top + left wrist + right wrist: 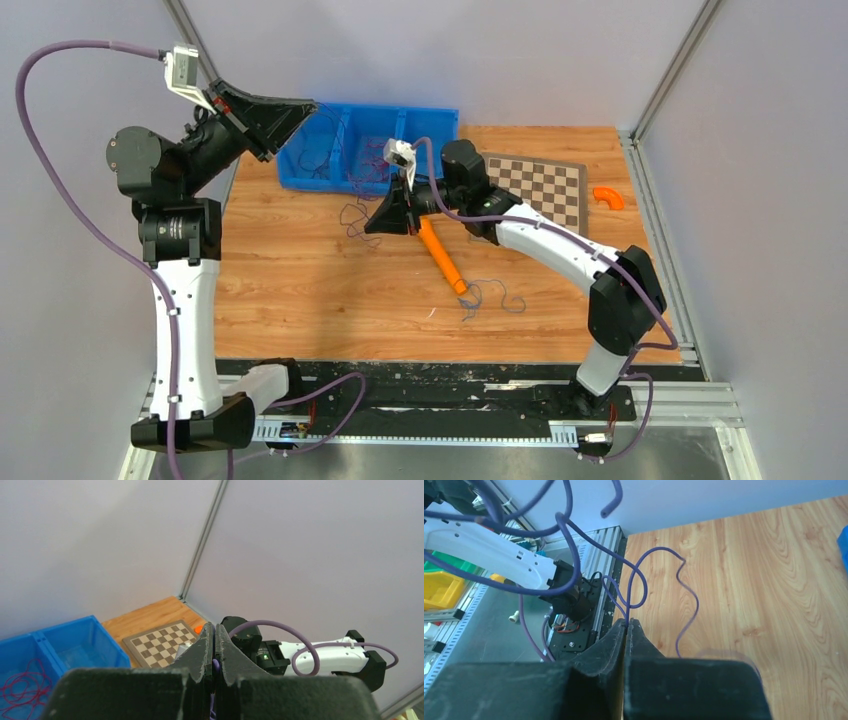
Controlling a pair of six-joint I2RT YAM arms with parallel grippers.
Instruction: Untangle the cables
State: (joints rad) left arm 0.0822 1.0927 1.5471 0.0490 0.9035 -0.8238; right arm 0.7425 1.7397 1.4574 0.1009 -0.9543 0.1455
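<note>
A purple cable (627, 614) is pinched between the closed fingertips of the right gripper (628, 622), well above the wood-grain tabletop (300, 285) just in front of a blue bin (440, 125). The left gripper (214, 626) is held raised at the bin's left end, its jaws pressed together on a sliver of purple. Red cables (22, 687) are heaped inside the bin. A bluish bunch (485, 296) lies at the tip of an orange handle (440, 256). A checkerboard mat (545, 190) is laid far right. Pale grey walls (450, 50) are framed by aluminium posts (680, 60).
</note>
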